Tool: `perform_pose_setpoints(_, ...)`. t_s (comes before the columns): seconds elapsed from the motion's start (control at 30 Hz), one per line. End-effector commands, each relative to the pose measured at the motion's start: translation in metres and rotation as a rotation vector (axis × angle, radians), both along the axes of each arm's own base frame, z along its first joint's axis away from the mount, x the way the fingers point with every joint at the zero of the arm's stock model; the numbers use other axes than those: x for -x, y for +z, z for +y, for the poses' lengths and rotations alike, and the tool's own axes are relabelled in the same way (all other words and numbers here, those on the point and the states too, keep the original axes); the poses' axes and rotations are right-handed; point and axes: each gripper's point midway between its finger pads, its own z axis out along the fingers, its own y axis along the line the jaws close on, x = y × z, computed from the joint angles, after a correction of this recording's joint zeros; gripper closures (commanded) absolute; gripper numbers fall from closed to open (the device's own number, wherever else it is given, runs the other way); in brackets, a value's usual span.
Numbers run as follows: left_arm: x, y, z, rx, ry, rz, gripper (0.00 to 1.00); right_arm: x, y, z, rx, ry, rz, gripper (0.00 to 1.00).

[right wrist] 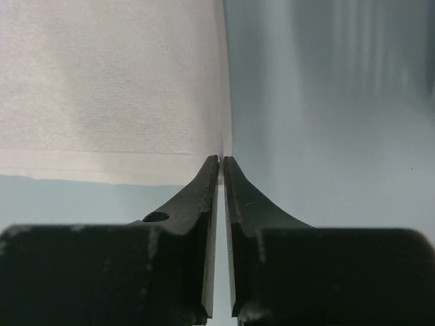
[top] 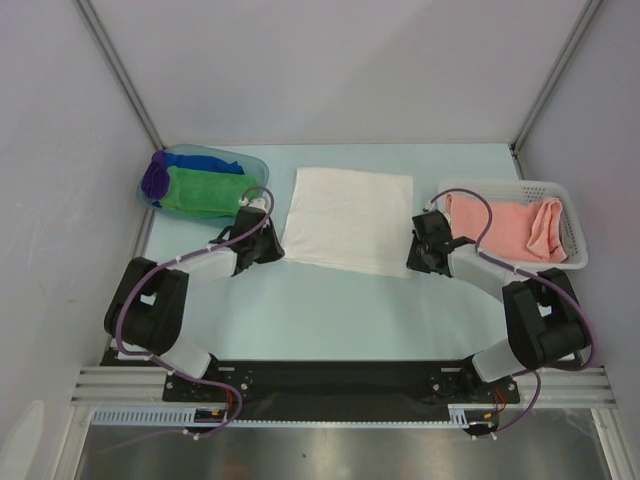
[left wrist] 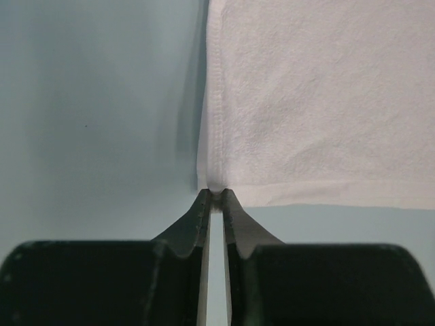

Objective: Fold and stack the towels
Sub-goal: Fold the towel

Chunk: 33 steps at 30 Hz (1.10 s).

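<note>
A white towel (top: 350,215) lies spread flat in the middle of the table. My left gripper (top: 277,254) is at its near left corner. In the left wrist view the gripper (left wrist: 216,194) is shut and pinches that corner of the towel (left wrist: 319,102). My right gripper (top: 414,267) is at the near right corner. In the right wrist view it (right wrist: 222,160) is shut on the edge of the towel (right wrist: 109,81). Green (top: 200,190), blue (top: 205,160) and purple (top: 155,180) towels and a salmon pink towel (top: 500,225) sit in containers at the sides.
A translucent blue tub (top: 255,165) at the back left holds the green, blue and purple towels. A white mesh basket (top: 575,250) at the right holds the pink towel. White walls enclose the table on three sides.
</note>
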Motion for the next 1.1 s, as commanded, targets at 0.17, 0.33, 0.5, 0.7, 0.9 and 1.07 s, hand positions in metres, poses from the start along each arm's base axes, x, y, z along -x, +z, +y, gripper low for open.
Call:
perform_pose_setpoints(0.17,-0.004,-0.005,0.001,-0.008,0.006,-0.028,0.64,0.001,-0.006,0.000,-0.011,-0.011,-0.028,0.69)
perform_pose_setpoints(0.33,-0.005,-0.004,0.003,-0.022,0.004,-0.032,0.57,0.002,-0.001,0.001,-0.022,-0.005,-0.038,0.57)
perform_pose_setpoints(0.5,-0.005,-0.017,0.000,-0.030,-0.015,0.002,0.53,0.007,-0.007,0.011,-0.030,0.016,-0.022,0.48)
perform_pose_setpoints(0.7,-0.006,-0.027,-0.002,-0.029,-0.014,0.012,0.50,0.013,-0.017,0.012,-0.025,0.018,-0.004,0.49)
perform_pose_setpoints(0.9,-0.006,-0.042,-0.004,-0.036,-0.015,0.041,0.67,0.014,-0.020,0.012,-0.017,0.014,-0.005,0.61)
perform_pose_setpoints(1.07,-0.003,-0.045,-0.007,-0.026,-0.022,0.053,0.96,0.014,-0.020,0.013,-0.004,0.025,0.000,0.84)
